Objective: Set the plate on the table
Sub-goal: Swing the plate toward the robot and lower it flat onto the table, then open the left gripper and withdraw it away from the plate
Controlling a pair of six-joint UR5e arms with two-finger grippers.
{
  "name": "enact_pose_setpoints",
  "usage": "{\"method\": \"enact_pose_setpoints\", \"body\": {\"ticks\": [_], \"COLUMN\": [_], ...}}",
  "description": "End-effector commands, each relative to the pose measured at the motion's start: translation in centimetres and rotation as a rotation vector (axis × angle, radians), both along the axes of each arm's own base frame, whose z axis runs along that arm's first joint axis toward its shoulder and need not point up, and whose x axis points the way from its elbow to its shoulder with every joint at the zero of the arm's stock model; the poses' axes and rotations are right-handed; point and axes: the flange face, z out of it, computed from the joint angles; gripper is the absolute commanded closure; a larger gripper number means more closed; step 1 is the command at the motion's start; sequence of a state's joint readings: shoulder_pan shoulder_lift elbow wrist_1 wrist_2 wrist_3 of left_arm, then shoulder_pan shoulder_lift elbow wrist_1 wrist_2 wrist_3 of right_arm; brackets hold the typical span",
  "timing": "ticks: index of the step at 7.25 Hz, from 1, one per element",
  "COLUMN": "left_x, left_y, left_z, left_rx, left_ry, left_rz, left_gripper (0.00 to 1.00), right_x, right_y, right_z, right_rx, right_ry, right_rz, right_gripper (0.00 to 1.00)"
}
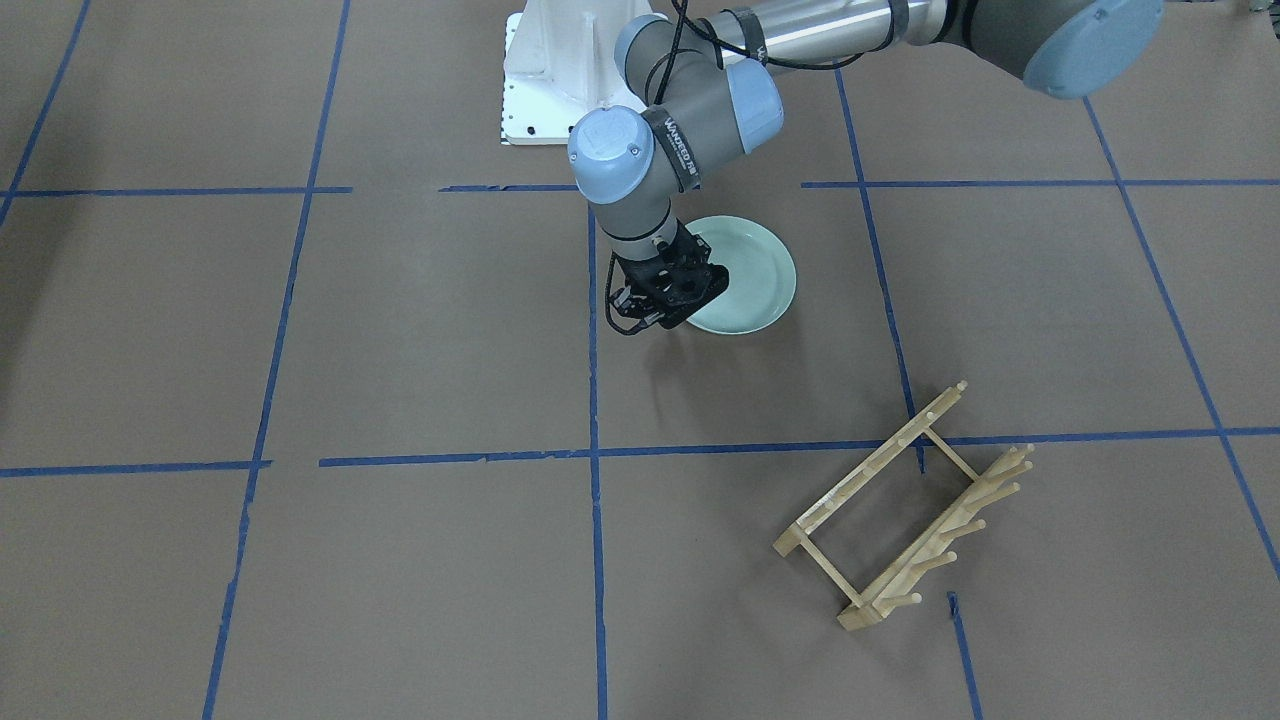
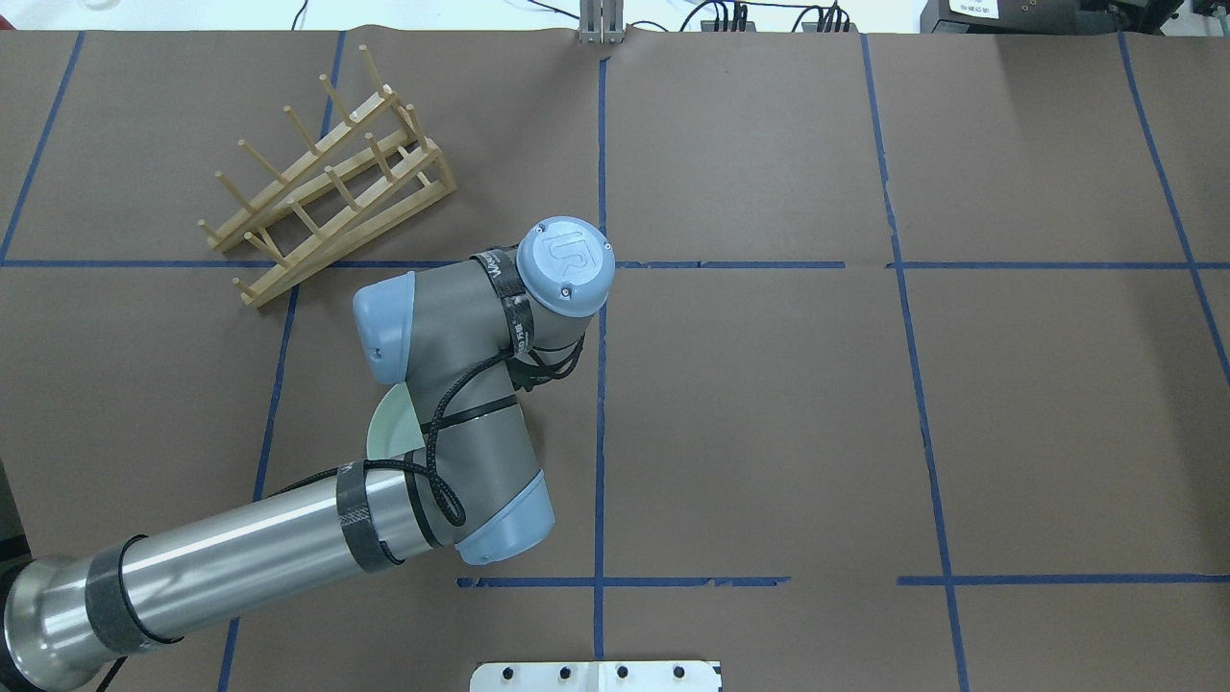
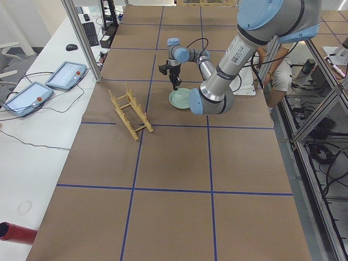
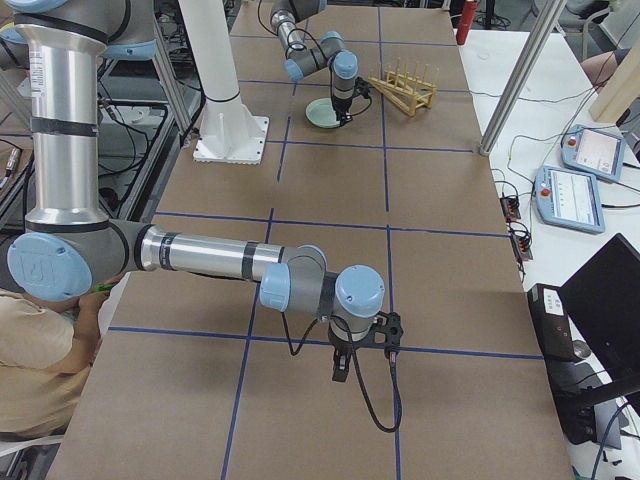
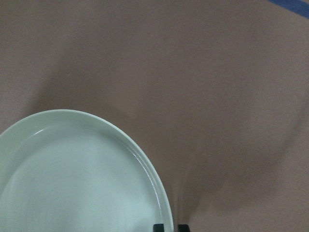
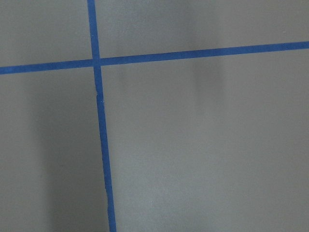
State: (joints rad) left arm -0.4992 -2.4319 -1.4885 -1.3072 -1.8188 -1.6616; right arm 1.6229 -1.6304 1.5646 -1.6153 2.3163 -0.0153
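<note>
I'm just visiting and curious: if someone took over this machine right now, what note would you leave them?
Left pincer: tips close either side of the plate rim, opening to let it go.
Right pincer: over bare table, far off; open.
Plate: looks flat on the table, apart from the wooden rack.
Done: plate seemingly down. Left: release, withdraw.

Plate (image 5: 72, 183) lower left (glossy), brown table (image 5: 193, 72)

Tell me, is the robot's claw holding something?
The left claw is letting go of the round pale mint-green plate.
</note>
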Motion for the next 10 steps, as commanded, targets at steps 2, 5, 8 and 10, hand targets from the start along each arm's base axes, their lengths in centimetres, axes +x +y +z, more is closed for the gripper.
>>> {"method": "enact_pose_setpoints", "body": {"ticks": [2, 5, 8, 10], "left_x": [-19.9, -39.4, -57.4, -64.6], "left_y": [-9.1, -16.2, -11.8, -8.0], "left_z": [-4.0, 8.4, 26.8, 36.3], "left_rx": [0.217, 0.371, 0.504, 0.549], "left_ry": [0.150, 0.141, 0.142, 0.083], "left_rz": [-0.041, 0.165, 0.351, 0.513], "left_gripper": [0.00, 0.00, 0.00, 0.00], "right_x": [0.0, 0.0, 0.0, 0.0], "right_y": [-0.1, 0.0, -0.1, 0.0], "right_z": [-0.1, 0.0, -0.1, 0.0], "right_rx": [0.001, 0.000, 0.001, 0.000], "right_ry": [0.000, 0.000, 0.000, 0.000], "right_rz": [0.000, 0.000, 0.000, 0.000], "right_gripper": [0.00, 0.00, 0.00, 0.00]}}
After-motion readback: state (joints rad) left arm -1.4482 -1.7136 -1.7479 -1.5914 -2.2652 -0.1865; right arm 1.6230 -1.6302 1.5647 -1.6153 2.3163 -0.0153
